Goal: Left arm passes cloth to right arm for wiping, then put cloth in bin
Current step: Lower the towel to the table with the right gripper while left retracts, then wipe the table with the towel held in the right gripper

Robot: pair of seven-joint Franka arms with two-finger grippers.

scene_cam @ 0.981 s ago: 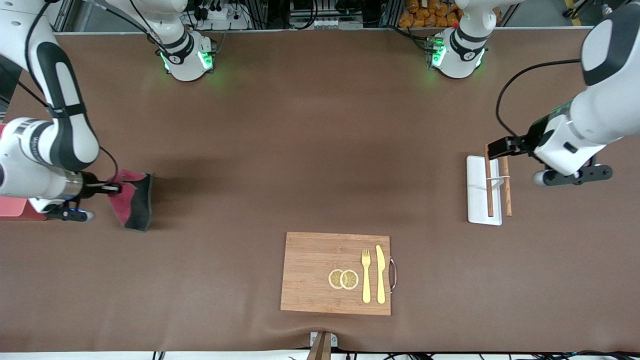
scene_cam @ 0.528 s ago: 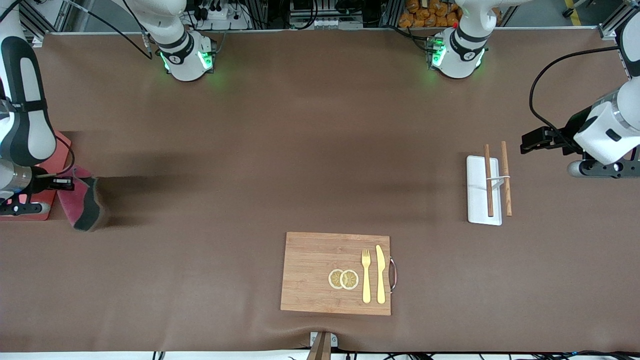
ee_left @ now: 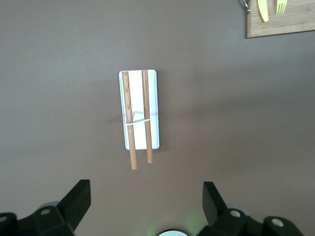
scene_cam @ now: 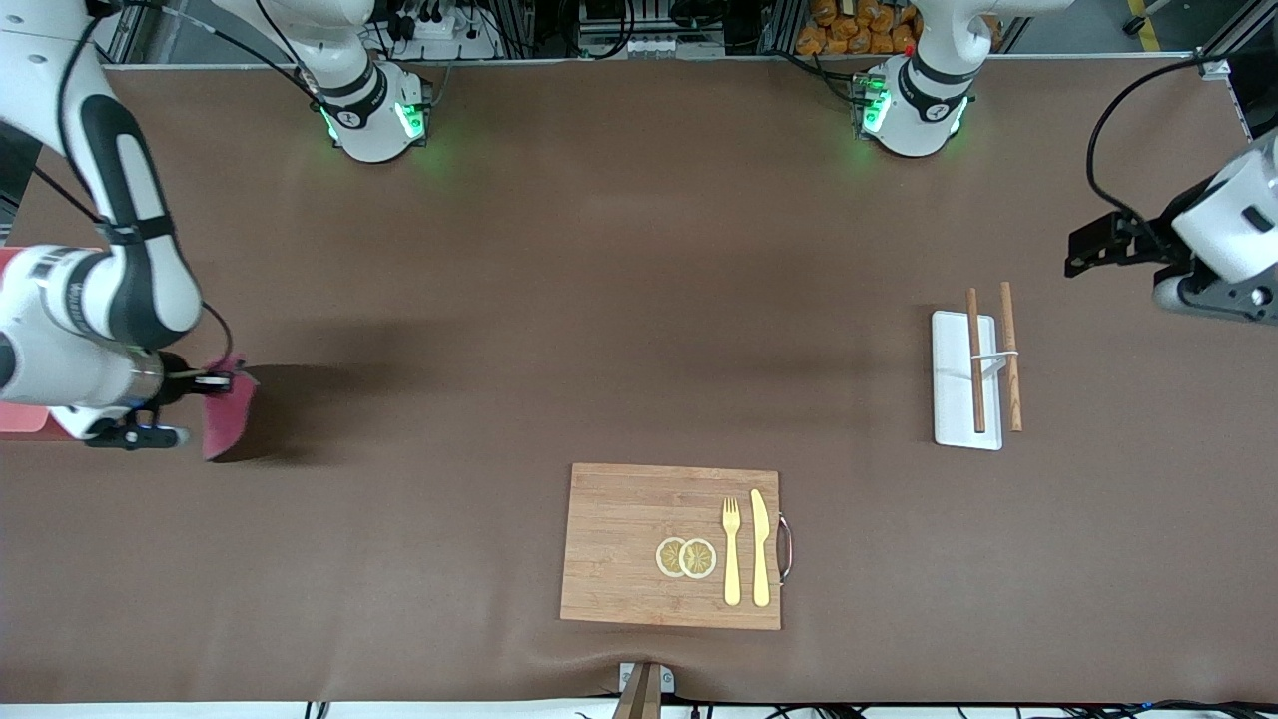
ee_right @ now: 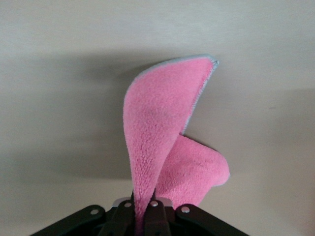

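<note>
Meanwhile the right gripper (scene_cam: 215, 380), clenched on the cloth (scene_cam: 226, 419), dangles it over the table at the right arm's end, beside the bin (scene_cam: 20, 416); released, the left gripper (scene_cam: 1098, 250) waits; a loose pinch could drop it short

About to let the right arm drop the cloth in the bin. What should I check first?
1. Cloth held in right gripper fingers: ok.
2. Cloth hanging free, not snagged: ok.
3. Bin in sight: mostly hidden by the arm; cannot tell whether it is clear inside.
4. Gripper over bin: not ok, it is over the table beside it.
5. Left gripper open, over the table near the tray, out of the way: ok.
</note>
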